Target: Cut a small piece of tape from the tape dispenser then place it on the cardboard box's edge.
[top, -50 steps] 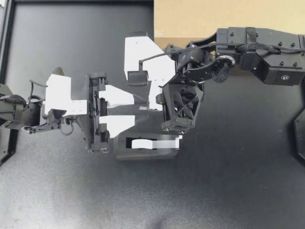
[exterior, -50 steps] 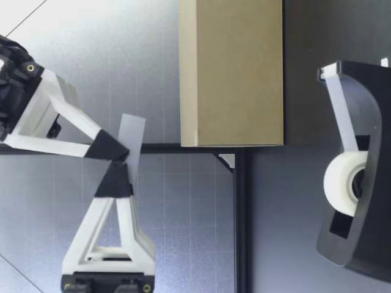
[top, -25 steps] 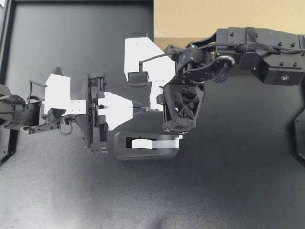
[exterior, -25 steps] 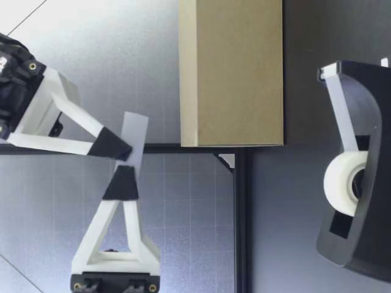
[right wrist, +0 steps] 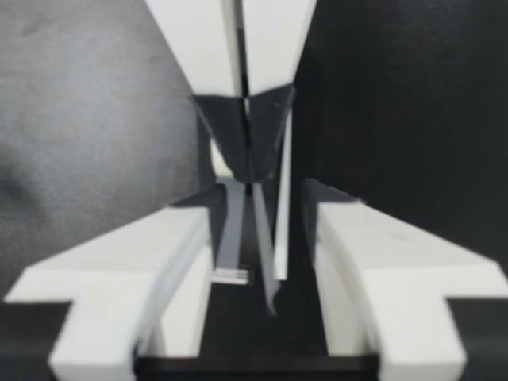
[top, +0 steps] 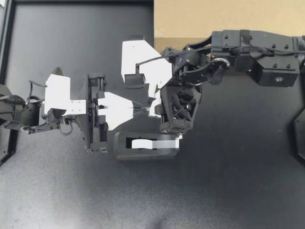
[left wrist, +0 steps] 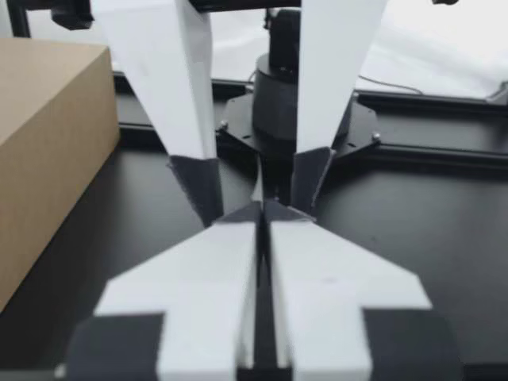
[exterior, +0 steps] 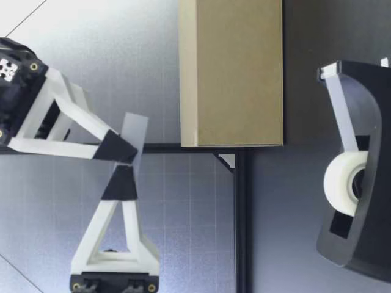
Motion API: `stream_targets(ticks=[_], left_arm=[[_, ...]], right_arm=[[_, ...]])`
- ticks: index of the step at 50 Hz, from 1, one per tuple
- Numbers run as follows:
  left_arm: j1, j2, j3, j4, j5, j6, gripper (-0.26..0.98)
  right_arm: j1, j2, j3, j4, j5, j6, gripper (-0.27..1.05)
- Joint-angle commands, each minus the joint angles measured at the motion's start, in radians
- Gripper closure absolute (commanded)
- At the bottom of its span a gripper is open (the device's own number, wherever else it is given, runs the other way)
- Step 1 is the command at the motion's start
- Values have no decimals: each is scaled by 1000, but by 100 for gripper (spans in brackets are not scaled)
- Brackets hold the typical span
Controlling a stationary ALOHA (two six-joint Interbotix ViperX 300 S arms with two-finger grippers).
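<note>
**Tape hand-over above the counter**

The left end effector (top: 133, 110) is pinching the cut tape (exterior: 133, 137) between pressed-together fingers (left wrist: 214, 270), well above the counter (top: 228, 191). The right end effector (top: 147, 106) is standing spread around the same strip, its fingers (right wrist: 381, 270) either side of the left tips. Whether the tape is clinging to one of them cannot be told. The dispenser (top: 145, 145) is sitting under both end effectors, and the box (top: 214, 16) is lying beyond the right arm, apart from the tape.

The step in hand is judged to be passing the strip to the left end effector, with placement not yet done. To do it well, the left pinch is best held firm while the right backs straight out along its own axis. That way the sticky face is not dragging, curling or folding onto itself. The free end, sticking out ahead of the left tips, is the part to lead toward the box's edge.
</note>
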Motion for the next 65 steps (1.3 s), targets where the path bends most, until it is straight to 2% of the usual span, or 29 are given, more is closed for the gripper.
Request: stream_targets(ticks=[1,7,10,15,23,27,35,42,58,65], left_arm=[[-2,-11,-8,0,-3,-2,84],[2,-5,-6,-11,-3,-12,84],[15,5,-8,-52,-3,-18,84],[38,21,-20,-172,-9,-26,84],[86,74,-89,-428,-12,-95,84],[114,107,-130,-477,-12,-152,84],[173,178,-204,-482,-12,-341,84],[221,235,-232,-480,-38,-499,84],[255,287,-247,-479,-87,-624,84],[267,310,-258,-479,-87,-652,84]], right_arm=[[-18,-35,-9,-6,-20,2,34],[-41,-72,26,-18,-46,3,34],[-52,-107,55,-23,-80,3,34],[-72,-167,114,-35,-153,5,34],[-120,-261,244,-97,-336,5,34],[-147,-293,328,-118,-472,6,34],[-198,-321,454,-121,-693,6,37],[-230,-310,528,-120,-828,8,50],[-296,-227,551,-120,-996,0,80],[-308,-183,543,-121,-1035,-6,86]])
